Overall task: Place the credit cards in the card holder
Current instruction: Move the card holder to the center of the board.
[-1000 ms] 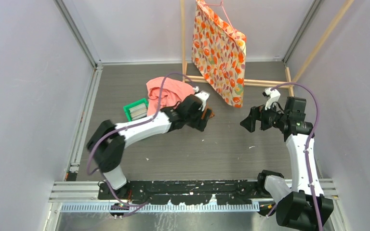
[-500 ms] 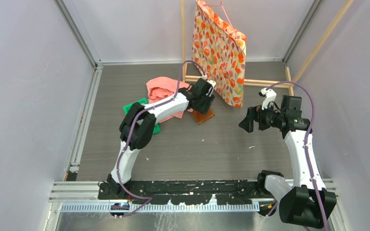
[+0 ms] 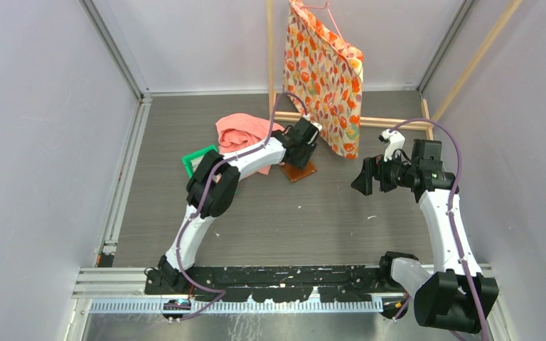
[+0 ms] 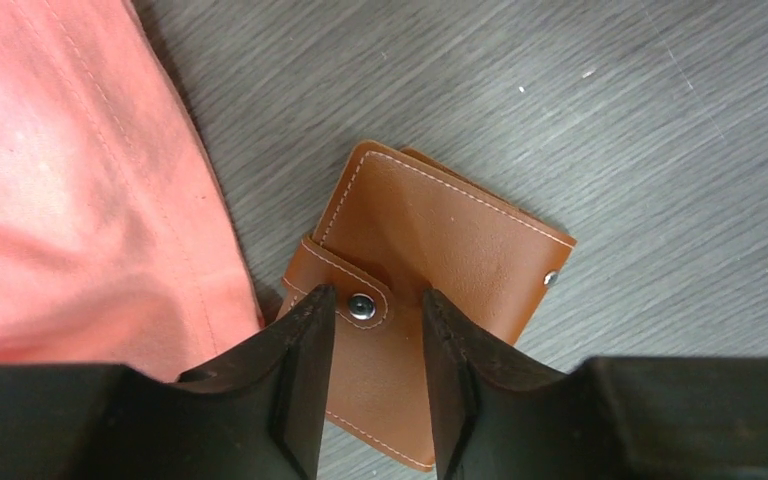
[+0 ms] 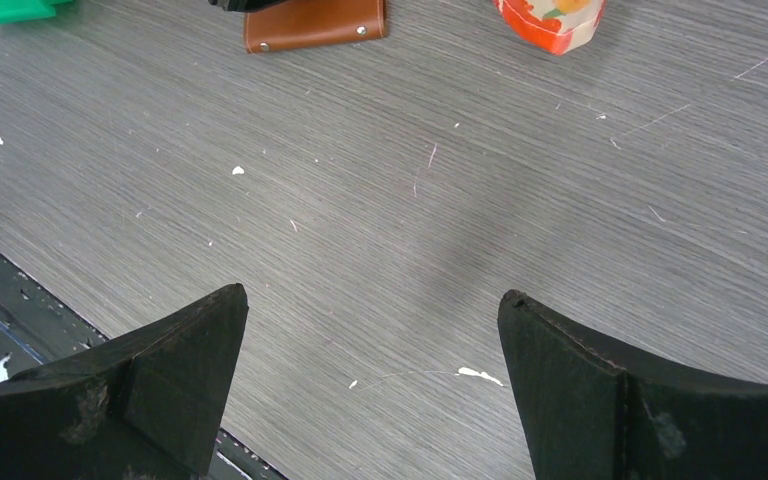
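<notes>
One card holder (image 4: 440, 260), brown leather, folded shut with its snap tab (image 4: 345, 275) fastened. Lies flat on the grey table (image 4: 660, 120), one corner just beside the single pink cloth (image 4: 70, 170).

Directly above it, the left gripper (image 4: 377, 300). Points down at a slant, one finger on each side of the tab's stud. Stands part-way open, at a narrow gap, and clamps nothing: bare leather shows between the tab's rounded end and the finger beside it. Whether the fingertips touch the wallet's face cannot be told.

Behind that, the left arm (image 3: 213, 188). Rises from its base at the near edge, folds sharply at the elbow, then stretches the forearm out to the far right with the wrist bent down over the wallet.

Credit cards (image 3: 201, 163): a greyish patch inside the one green tray (image 3: 199, 152), left of the cloth and partly under the left elbow. Too small to count.

One patterned bag (image 3: 325, 78), hanging upright at the back, close to the left wrist.

Right arm (image 3: 437, 206): stands tall from its base, forearm bent toward the middle. Holds the right gripper (image 5: 370, 294) above bare table, well apart from the wallet, jaws spread wide and empty.

Two arms in all.
</notes>
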`<act>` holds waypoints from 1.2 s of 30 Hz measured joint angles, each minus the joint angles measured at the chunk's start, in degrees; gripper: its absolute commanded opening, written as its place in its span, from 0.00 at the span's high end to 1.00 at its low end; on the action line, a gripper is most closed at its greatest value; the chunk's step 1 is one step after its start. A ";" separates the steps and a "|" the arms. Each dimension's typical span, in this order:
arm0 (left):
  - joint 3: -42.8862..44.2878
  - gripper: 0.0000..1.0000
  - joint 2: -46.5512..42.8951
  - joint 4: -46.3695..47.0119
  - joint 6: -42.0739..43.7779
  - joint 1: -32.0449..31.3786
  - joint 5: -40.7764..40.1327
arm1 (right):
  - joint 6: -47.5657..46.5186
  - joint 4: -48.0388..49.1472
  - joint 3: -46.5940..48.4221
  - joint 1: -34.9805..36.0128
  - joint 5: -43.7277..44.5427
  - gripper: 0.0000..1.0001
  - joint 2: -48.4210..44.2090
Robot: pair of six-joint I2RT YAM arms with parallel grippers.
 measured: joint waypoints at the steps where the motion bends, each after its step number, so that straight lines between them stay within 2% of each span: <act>1: 0.17 0.67 0.15 -0.13 0.13 0.00 -0.39 | 0.00 0.00 0.09 0.02 0.02 0.00 0.00; 4: 0.24 0.74 0.22 -0.20 0.39 0.00 -1.57 | 0.00 -0.04 0.13 0.02 0.02 0.00 0.00; 10: -0.66 0.99 0.07 0.83 1.22 -0.24 -3.87 | -0.02 -0.37 0.13 0.04 0.04 0.00 0.00; 18: -8.44 1.00 -5.11 4.59 1.66 -0.37 -5.46 | -1.05 -1.16 0.15 0.55 -1.64 0.00 0.42; 24: -22.01 1.00 -17.09 7.37 -3.69 -1.16 -3.54 | -2.99 -2.38 0.15 3.80 -5.31 0.00 1.03; 28: -33.77 1.00 -28.96 12.48 -13.29 -3.43 -1.25 | -4.02 -2.95 0.15 7.52 -8.39 0.00 1.49; 32: -47.95 1.00 -38.97 23.76 -25.11 -5.51 2.34 | -4.09 -2.93 0.15 12.22 -10.01 0.04 4.37; 36: -60.61 1.00 -43.43 34.21 -35.06 -6.51 4.76 | -3.02 -2.08 0.15 16.94 -10.25 0.11 8.72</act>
